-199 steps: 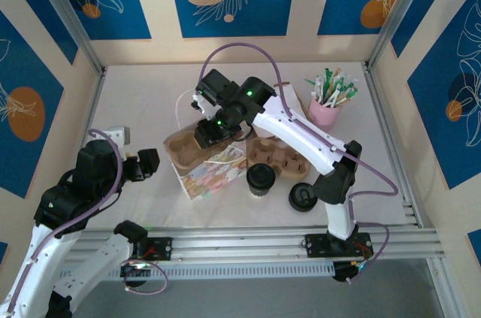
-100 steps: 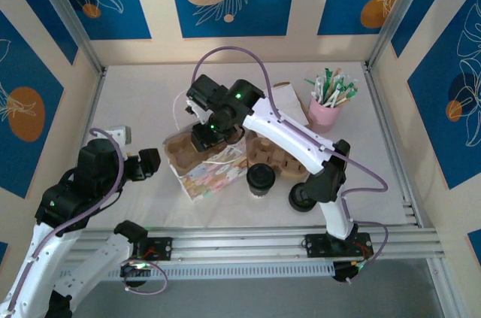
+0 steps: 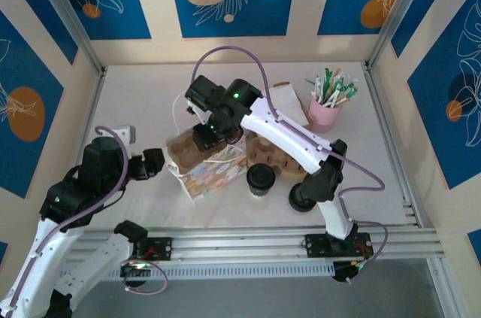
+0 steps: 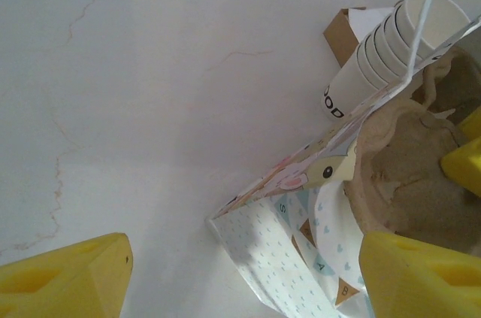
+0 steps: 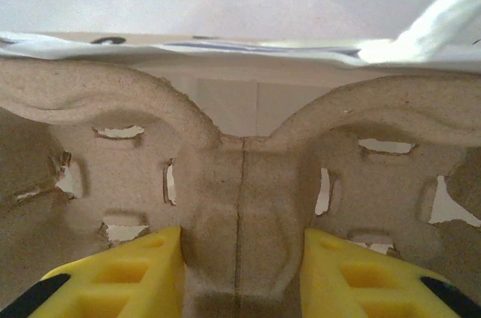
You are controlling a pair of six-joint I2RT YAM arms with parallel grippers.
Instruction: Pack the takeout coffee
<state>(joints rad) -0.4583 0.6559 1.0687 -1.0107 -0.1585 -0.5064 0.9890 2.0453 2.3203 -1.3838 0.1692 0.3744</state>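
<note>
The takeout coffee (image 3: 261, 177) stands upright on the table (image 3: 143, 92) nearest you, just right of the patterned paper bag (image 3: 203, 179) and apart from both grippers. Your left gripper (image 3: 155, 162) hangs released, jaws apart, near the bag's left side. Farther back, your right gripper (image 5: 240, 261) is clenched on the pulp cup carrier (image 5: 240, 175) in the bag's mouth.

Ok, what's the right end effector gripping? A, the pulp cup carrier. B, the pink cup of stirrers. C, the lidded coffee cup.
A: in the right wrist view the right end effector pinches the centre ridge of the pulp cup carrier.
</note>
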